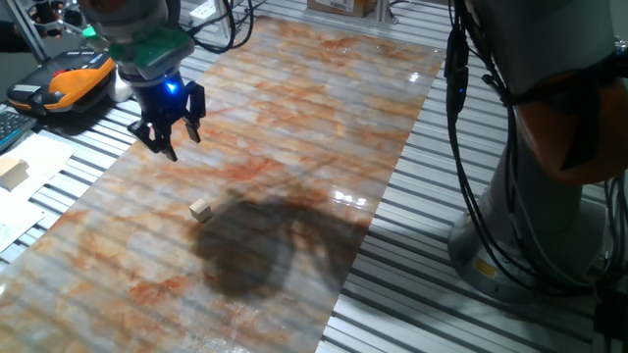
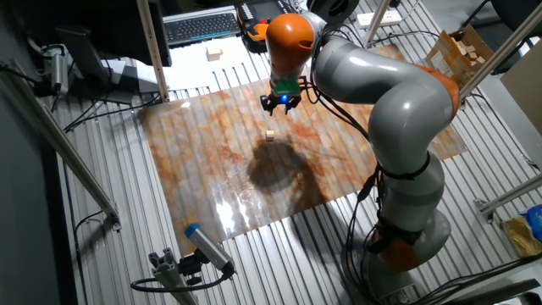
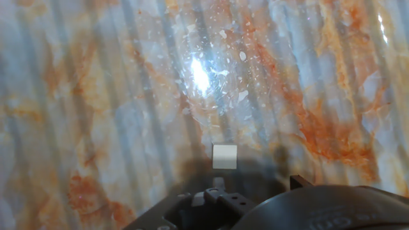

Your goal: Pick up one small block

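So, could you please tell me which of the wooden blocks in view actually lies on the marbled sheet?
The tiny light tan wooden cube, alone on the orange-and-grey marbled sheet; the larger pale wooden block sits off it, by the papers.

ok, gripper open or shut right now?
Open. In the one fixed view the gripper hangs above the mat with fingers spread and nothing between them; the small block lies apart on the mat.

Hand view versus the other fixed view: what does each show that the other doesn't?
Only the hand view: a bright glare spot on the mat just beyond the small block. Only the other fixed view: the whole arm, the claw hanging above the mat, a keyboard. Both: the block alone on the marbled mat.
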Motion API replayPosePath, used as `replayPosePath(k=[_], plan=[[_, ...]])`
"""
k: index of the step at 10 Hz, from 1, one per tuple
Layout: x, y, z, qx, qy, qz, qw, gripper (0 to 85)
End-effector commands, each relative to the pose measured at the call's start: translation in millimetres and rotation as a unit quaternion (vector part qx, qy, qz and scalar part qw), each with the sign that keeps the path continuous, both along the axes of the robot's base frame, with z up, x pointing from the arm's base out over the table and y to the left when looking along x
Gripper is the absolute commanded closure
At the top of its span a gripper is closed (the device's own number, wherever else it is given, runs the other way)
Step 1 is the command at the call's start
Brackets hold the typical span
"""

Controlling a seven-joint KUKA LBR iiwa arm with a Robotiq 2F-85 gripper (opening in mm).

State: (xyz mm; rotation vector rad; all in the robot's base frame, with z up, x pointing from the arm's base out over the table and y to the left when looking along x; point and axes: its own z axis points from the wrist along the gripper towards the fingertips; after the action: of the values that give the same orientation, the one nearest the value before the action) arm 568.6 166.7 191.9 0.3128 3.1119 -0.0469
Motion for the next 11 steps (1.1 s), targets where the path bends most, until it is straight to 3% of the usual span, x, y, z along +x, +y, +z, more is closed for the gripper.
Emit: replayPosePath(k=[1, 8, 11], plan=[[0.4, -0.2, -3.4, 0.001, -0.002, 0.000, 1.0000, 34.0], [1.8, -1.5, -22.7, 0.001, -0.011, 0.001, 0.9999, 34.0], [1.1, -2.0, -29.0, 0.007, -0.006, -0.004, 0.9999, 34.0]])
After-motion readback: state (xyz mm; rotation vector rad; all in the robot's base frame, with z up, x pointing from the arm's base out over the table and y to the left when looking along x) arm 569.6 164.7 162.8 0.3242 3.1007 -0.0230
